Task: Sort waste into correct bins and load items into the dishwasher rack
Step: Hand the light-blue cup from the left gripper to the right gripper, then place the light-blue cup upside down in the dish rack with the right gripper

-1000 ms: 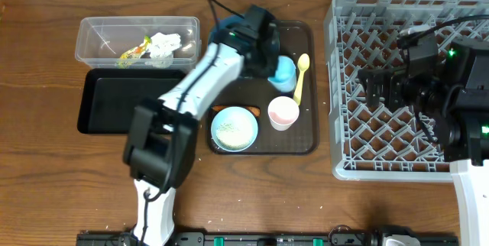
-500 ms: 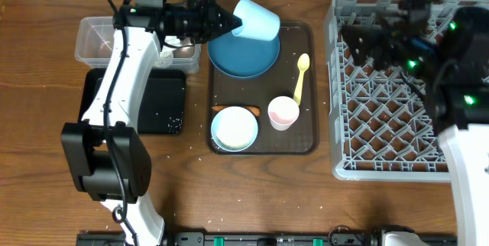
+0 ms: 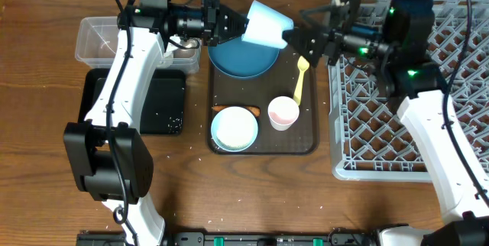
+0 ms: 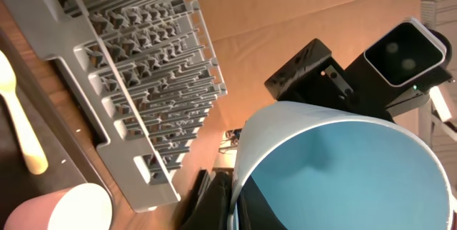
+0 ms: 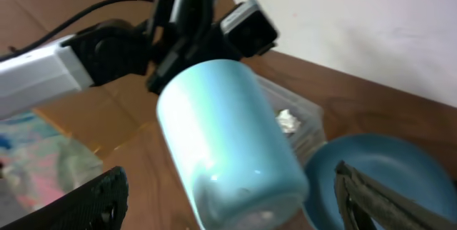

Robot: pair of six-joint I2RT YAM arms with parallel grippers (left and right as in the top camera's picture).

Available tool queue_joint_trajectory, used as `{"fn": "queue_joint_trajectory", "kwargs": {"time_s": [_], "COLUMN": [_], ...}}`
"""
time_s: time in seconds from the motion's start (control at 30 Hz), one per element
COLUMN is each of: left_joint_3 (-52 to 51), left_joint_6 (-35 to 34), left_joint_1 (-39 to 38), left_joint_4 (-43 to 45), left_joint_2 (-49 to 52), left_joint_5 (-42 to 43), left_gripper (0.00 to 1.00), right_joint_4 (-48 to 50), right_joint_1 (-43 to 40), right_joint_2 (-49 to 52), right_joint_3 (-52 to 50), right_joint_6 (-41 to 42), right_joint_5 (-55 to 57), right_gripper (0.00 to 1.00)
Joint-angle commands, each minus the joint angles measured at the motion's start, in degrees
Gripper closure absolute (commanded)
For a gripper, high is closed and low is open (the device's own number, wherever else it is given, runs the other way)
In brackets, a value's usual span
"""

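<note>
the left gripper [image 3: 238, 26] is clenched on the light-blue cup [image 3: 267, 26] at its mouth end, holding it clear of the table and tipped on its side; the cup's closed base points away from those fingers, toward the right gripper [image 3: 299, 36]; that one is spread wide, its fingers [image 5: 100, 201] on either side of the view and the cup [image 5: 228, 137] just ahead of them, not touching; beneath the left gripper lies the dark-blue bowl [image 3: 237, 59] on the brown serving tray [image 3: 290, 143]; the dishwasher rack [image 3: 458, 124] is behind the right gripper.

the cup looks like smooth, glossy hard plastic; probably light, stiff and not easily broken, but slippery; its base edge is rounded, so a pinch there would likely slide off; the straight wall partway up the body, squarely across its width, seems the safer hold, well apart from the left fingers at the rim.

no brand, label or writing can be read on the cup, the rack or the arms.
</note>
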Motion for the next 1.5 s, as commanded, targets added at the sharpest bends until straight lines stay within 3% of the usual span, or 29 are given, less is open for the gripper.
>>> {"fn": "queue_joint_trajectory", "kwargs": {"time_s": [0.0, 0.47, 0.77, 1.1, 1.33, 1.47], "left_joint_3": [0.61, 0.59, 0.59, 0.59, 0.59, 0.48], "left_joint_6": [0.07, -0.09, -0.07, 0.37, 0.37, 0.39], "left_joint_1": [-0.17, -0.98, -1.81, -1.77, -1.66, -1.66], "left_joint_4": [0.28, 0.26, 0.31, 0.33, 0.31, 0.13], "left_joint_2": [-0.11, -0.11, -0.11, -0.11, -0.11, -0.11], "left_joint_5": [3.08, 4.98, 4.92, 1.11, -6.51, -15.56], "left_gripper": [0.94, 0.94, 0.94, 0.74, 0.69, 0.67], "right_joint_4": [0.37, 3.76, 3.91, 2.97, -7.93, -21.64], "right_joint_1": [1.79, 4.48, 4.52, 0.39, -10.54, -18.05], "right_joint_2": [0.79, 2.58, 2.58, 2.23, -2.89, -8.24], "right_joint_3": [0.59, 0.59, 0.59, 0.59, 0.59, 0.61], "right_joint_6": [1.46, 1.46, 1.46, 3.43, 2.69, 0.79], "right_joint_5": [-1.07, 0.24, 0.35, 0.33, 0.46, 5.35], "right_gripper": [0.10, 0.24, 0.45, 0.48, 0.48, 0.49]}}
